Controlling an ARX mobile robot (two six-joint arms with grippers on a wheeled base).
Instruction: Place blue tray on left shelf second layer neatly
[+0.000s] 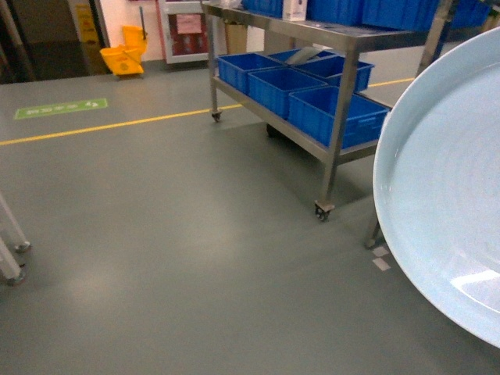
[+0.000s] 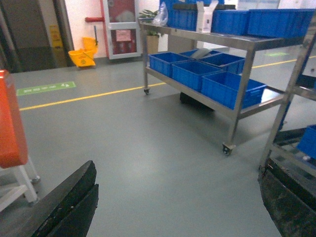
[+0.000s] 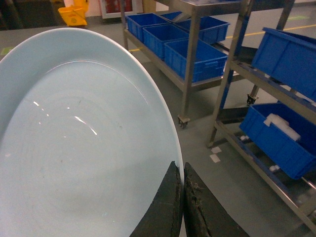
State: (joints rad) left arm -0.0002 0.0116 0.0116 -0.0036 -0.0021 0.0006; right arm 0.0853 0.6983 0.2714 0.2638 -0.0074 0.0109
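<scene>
right claw (image 3: 183,207) pinches the blue tray (image 3: 84,148) by its rim, dish tilted leftward of it; left claw (image 2: 177,207) spread, empty. recommend a level carry, clearing the steel rack (image 3: 185,81) ahead.

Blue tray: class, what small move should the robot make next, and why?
Probably keep the right claw shut on the blue tray and turn the base right. The views show floor and two steel racks of blue crates off to the right, and the left claw hangs open, empty.
</scene>
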